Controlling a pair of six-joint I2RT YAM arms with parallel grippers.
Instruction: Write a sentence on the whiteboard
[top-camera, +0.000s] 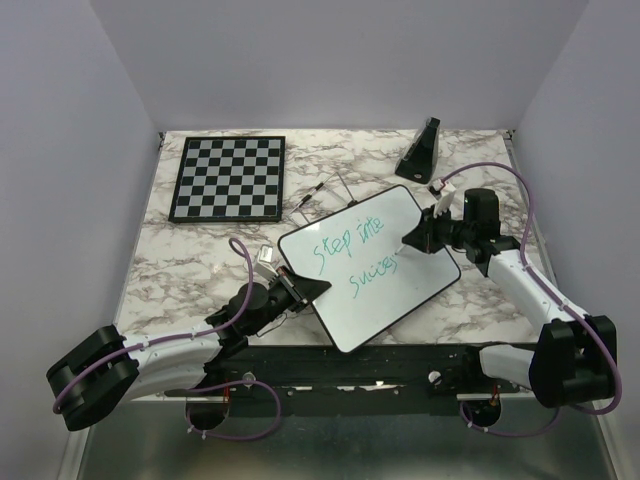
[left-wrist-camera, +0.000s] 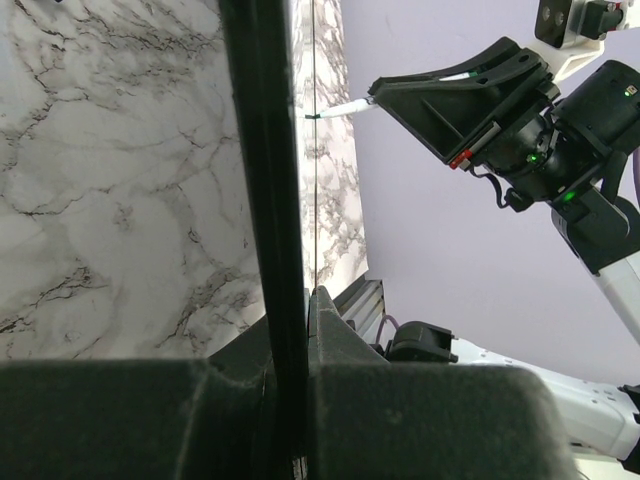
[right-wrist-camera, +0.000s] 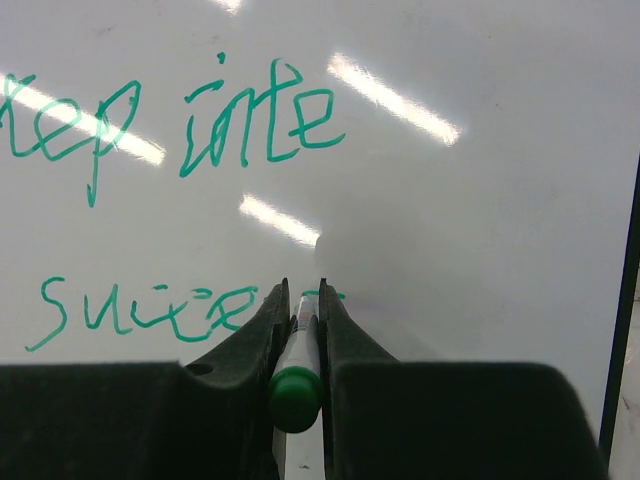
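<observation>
The whiteboard (top-camera: 385, 300) lies tilted across the middle of the marble table. My left gripper (top-camera: 305, 290) is shut on its left edge; in the left wrist view the black rim (left-wrist-camera: 262, 200) runs edge-on between the jaws of that gripper (left-wrist-camera: 300, 300). My right gripper (top-camera: 415, 240) hovers over the board's right part, shut on a white marker with a green end (right-wrist-camera: 297, 370), whose tip is at the board. The sentence (right-wrist-camera: 200, 120) is in teal: "Step into" above, "Succe" (right-wrist-camera: 150, 310) below, its last strokes partly hidden behind my right gripper (right-wrist-camera: 302, 290).
A black-and-white chessboard (top-camera: 228, 177) lies at the back left. At the back right stands a black wedge-shaped object (top-camera: 420, 150). Thin pen-like items (top-camera: 320, 195) lie just beyond the whiteboard's far edge. Purple walls close in the table on three sides.
</observation>
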